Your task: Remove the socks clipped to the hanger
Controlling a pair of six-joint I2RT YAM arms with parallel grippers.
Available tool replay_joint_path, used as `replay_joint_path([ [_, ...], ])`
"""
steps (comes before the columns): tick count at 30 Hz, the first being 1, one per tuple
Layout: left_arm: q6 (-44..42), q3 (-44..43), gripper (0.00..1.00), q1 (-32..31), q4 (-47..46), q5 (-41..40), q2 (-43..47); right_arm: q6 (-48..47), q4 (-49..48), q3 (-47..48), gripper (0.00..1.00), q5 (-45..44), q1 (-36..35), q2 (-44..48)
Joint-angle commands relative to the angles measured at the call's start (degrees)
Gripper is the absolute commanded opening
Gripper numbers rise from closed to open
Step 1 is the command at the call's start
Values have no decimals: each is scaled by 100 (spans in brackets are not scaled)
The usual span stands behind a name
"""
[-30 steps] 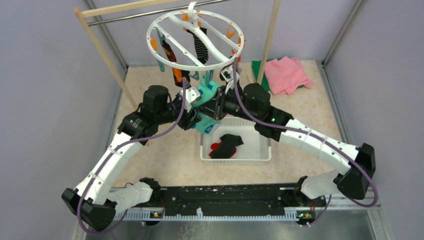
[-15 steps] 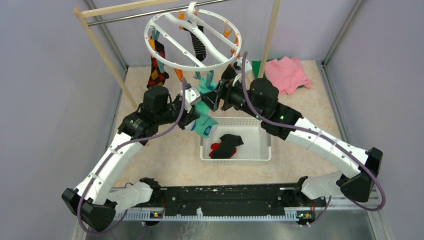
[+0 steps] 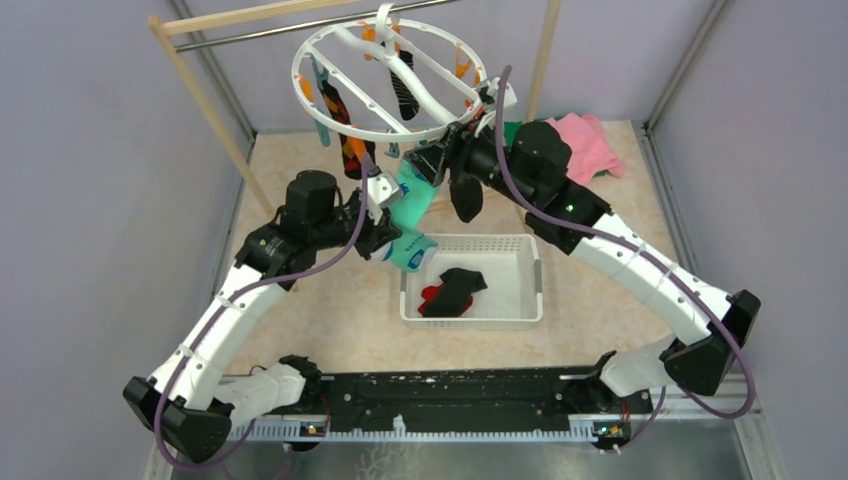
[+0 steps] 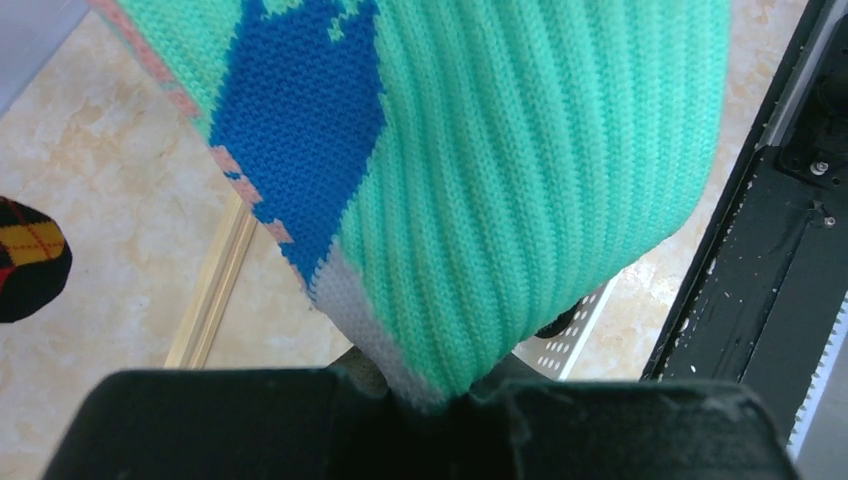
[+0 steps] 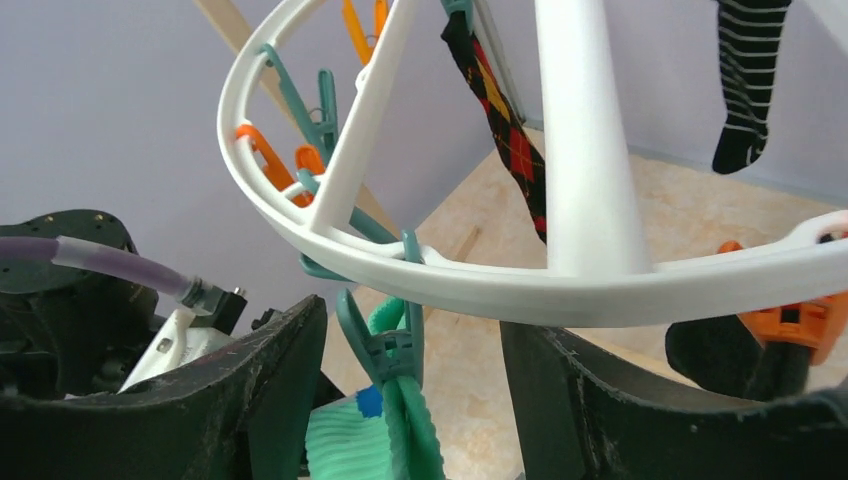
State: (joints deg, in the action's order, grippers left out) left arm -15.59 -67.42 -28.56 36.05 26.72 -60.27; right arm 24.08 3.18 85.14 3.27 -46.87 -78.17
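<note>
Left pincer (image 3: 392, 240): we see it clamped narrow on the lower end of the teal sock (image 3: 410, 200); in its own wrist view the knit fills the frame and is pinched between the fingers (image 4: 420, 395).
Right pincer (image 3: 432, 160): we find it standing wide under the near rim of the hanger (image 3: 297, 75), a finger on each side of a teal clip (image 5: 385, 350), with a gap showing on both sides.
Teal sock: it hangs from that teal clip and runs down and left to the left pincer, above the desk (image 3: 320, 300).
Hanger: we see the white ring hooked on the rack's bar, tilted.
Other socks on the ring: the argyle sock (image 3: 340, 110) hangs at the left, the striped sock (image 3: 402, 90) near the middle, and a black sock (image 3: 466, 195) just beside the right pincer.
Basket (image 3: 520, 310): it holds a black sock and a red one.
</note>
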Motion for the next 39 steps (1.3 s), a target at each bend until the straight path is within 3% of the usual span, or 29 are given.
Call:
replay_joint_path([
  [1, 121, -270, 12, 8, -178, 182, 86, -5, -71, 329, 63, 356, 11, -143],
  [10, 180, -301, 12, 12, -169, 171, 42, 24, -275, 442, 48, 372, 11, -271],
  [15, 173, -234, 11, 12, -147, 91, 65, 3, -209, 621, 47, 367, 11, -322],
  [20, 188, -152, 11, 15, -175, 87, 89, -8, -138, 617, 13, 416, 14, -356],
  [23, 228, -96, 10, 12, -197, 93, 73, 31, -148, 531, 0, 411, 14, -352],
  [31, 225, 326, 10, -89, -251, 782, 4, 106, -103, 478, 0, 336, 11, -503],
  [39, -349, 920, 10, -940, -150, 239, -100, 113, -12, 460, 0, 310, 11, -564],
])
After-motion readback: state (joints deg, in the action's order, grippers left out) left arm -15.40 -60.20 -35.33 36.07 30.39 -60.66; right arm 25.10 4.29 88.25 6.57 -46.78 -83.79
